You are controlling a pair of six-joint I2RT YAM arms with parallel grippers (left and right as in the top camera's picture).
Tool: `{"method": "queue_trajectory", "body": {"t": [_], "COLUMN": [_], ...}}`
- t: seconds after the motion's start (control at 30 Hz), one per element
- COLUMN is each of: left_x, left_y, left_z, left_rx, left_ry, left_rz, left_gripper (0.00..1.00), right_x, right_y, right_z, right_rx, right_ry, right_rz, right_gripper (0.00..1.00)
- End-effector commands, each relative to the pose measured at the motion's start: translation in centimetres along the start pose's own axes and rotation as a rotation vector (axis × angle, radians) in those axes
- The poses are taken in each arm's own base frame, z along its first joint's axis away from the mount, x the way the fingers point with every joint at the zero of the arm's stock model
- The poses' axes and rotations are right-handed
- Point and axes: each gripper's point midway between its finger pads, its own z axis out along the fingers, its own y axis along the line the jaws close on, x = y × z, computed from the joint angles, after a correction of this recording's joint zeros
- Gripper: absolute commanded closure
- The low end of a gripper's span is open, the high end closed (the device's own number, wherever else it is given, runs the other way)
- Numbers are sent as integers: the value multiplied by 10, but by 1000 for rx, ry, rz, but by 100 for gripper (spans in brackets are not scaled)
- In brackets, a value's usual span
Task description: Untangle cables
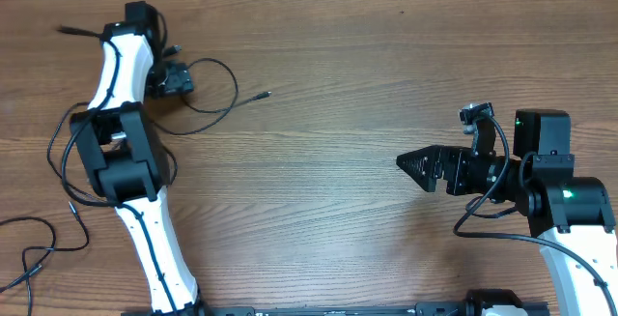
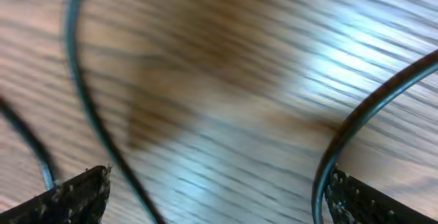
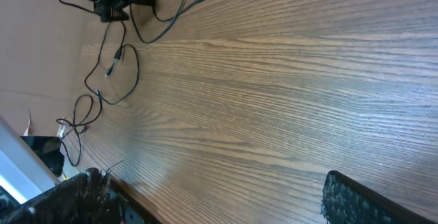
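A thin black cable [image 1: 232, 84] loops on the wooden table from my left gripper [image 1: 179, 82] to a small plug [image 1: 266, 94]. More thin cables [image 1: 39, 244] lie curled at the near left edge. In the blurred left wrist view my left gripper [image 2: 219, 200] is open and low over the table. One cable strand [image 2: 89, 114] crosses between its fingers, and another [image 2: 342, 135] curves beside the right finger [image 2: 383, 203]. My right gripper [image 1: 415, 166] hangs open and empty far to the right, facing left. The right wrist view shows the cable loop [image 3: 164, 11] in the distance.
The left arm [image 1: 126, 152] stretches from the near edge to the far left, its own thicker wires draped round it. A small dark plug [image 1: 68, 31] lies at the far left. Bare wood [image 1: 319, 161] separates the two grippers.
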Motion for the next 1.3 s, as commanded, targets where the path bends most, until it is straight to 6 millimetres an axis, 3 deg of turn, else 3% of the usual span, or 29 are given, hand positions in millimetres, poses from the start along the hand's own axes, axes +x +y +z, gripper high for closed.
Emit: {"method": "queue_trajectory", "body": {"t": [0.0, 0.07, 0.13, 0.27, 0.33, 0.4, 0.47, 0.5, 0.53, 0.6, 0.63, 0.7, 0.77, 0.87, 0.93, 1.03, 1.13, 1.2, 1.27], "left_x": [12, 16, 10, -7, -24, -40, -46, -49, -46, -35, -21, 1, 39, 79, 101, 127, 167, 181, 194], "left_y": [40, 45, 30, 20, 19, 22, 28, 39, 54, 61, 61, 54, 36, -5, -34, -68, -105, -105, -108], "left_z": [24, 27, 25, -2, -40, -92, -122, -151, -192, -227, -254, -288, -324, -352, -362, -362, -333, -316, -313], "left_rx": [-41, 26, 177, 241, 259, 269, 251, 213, 167, 170, 182, 191, 211, 273, 296, 316, 285, 181, 149], "left_ry": [73, 112, 113, 56, -4, -92, -147, -198, -260, -300, -325, -353, -364, -369, -373, -337, -210, -179, -175], "left_rz": [-144, -241, -193, -148, -140, -86, -79, -83, -91, -93, -78, -15, 83, 238, 327, 403, 491, 446, 440], "left_gripper": [0, 0, 0, 0, 0, 0, 0, 0, 0, 0, 0, 0, 0, 0, 0, 0, 0, 0, 0], "right_x": [-8, -8, -9, -9, -8, -9, -9, -9, -9, -9, -11, -20, -32, -47, -56, -68, -82, -84, -84], "right_y": [5, 5, 6, 6, 5, 6, 6, 6, 6, 5, 5, 3, 6, 4, -5, -8, -19, -27, -29], "right_z": [-4, -4, -4, -4, -4, -4, -4, -4, -4, -4, -4, -5, -6, -8, -12, -20, -33, -36, -36], "right_rx": [-3, -3, -3, -3, -3, -3, -3, -3, -3, -2, 3, 20, 12, 37, 99, 154, 260, 309, 321], "right_ry": [-25, -25, -29, -27, -26, -27, -27, -27, -28, -29, -36, -70, -117, -172, -211, -251, -308, -320, -320], "right_rz": [-27, -27, -30, -28, -28, -29, -29, -28, -29, -30, -35, -61, -101, -132, -99, -114, -121, -115, -112], "right_gripper": [0, 0, 0, 0, 0, 0, 0, 0, 0, 0, 0, 0, 0, 0, 0, 0, 0, 0, 0]}}
